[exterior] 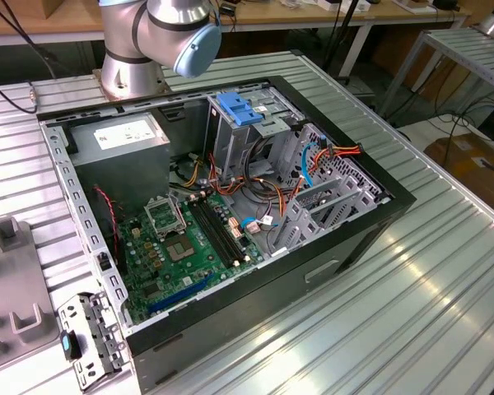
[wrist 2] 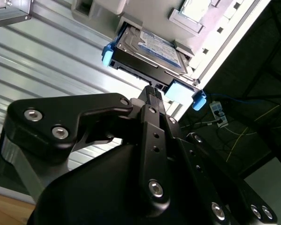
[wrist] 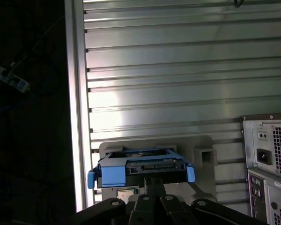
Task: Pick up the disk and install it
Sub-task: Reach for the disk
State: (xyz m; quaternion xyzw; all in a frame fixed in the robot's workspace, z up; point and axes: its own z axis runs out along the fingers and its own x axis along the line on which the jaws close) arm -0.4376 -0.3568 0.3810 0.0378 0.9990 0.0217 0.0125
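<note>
your gripper [wrist 2: 152, 93] is right at the connector edge of the disk [wrist 2: 150, 49]; it's fully shut and holds nothing. disk lies flat in a grey holder [wrist: 201, 151] on the ribbed metal table [wrist: 154, 70], likely so that edge stays reachable. dark casing, blue plastic rails.

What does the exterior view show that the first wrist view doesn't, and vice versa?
Exterior view's extras: the open inside of the computer case, with green motherboard, blue-topped grey cage, and the arm's base. First wrist view's extras: the disk with blue rails, the pincer close to it. Both: the ribbed metal table and the computer case, its back panel in the wrist view.
</note>
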